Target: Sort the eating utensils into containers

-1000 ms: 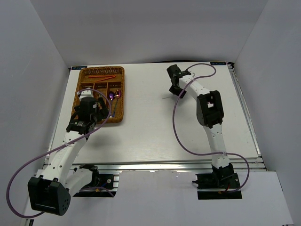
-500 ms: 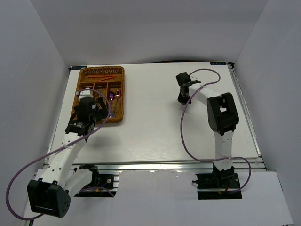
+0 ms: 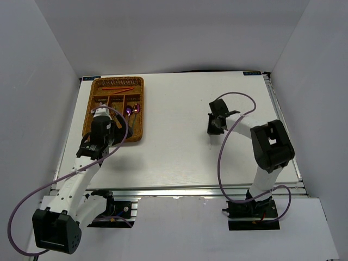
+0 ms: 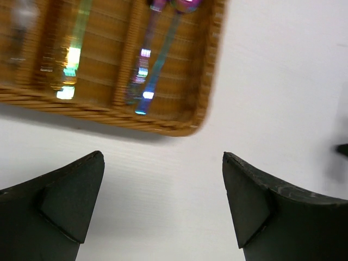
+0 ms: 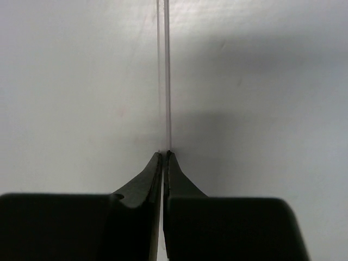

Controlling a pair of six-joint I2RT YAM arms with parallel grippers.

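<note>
A thin white chopstick (image 5: 165,70) runs straight out from the tips of my right gripper (image 5: 164,153), which is shut on its near end above the white table; this gripper (image 3: 213,128) is right of centre in the top view. My left gripper (image 4: 163,163) is open with nothing between its fingers, held over the near end of the brown wicker tray (image 3: 142,103); from above its fingers sit at the tray's near right corner. In the tray (image 4: 163,126), purple-rainbow utensils (image 4: 155,70) lie in the right slot and red chopsticks (image 3: 117,88) in the crosswise slot.
White walls enclose the table on the left, back and right. A purple cable loops off each arm, the right one (image 3: 220,157) hanging over the table. The metal rail (image 3: 179,191) runs along the near edge.
The right gripper has shut on the white chopstick and swung from the far middle toward the right and nearer. The left arm has drawn back slightly over the tray.
</note>
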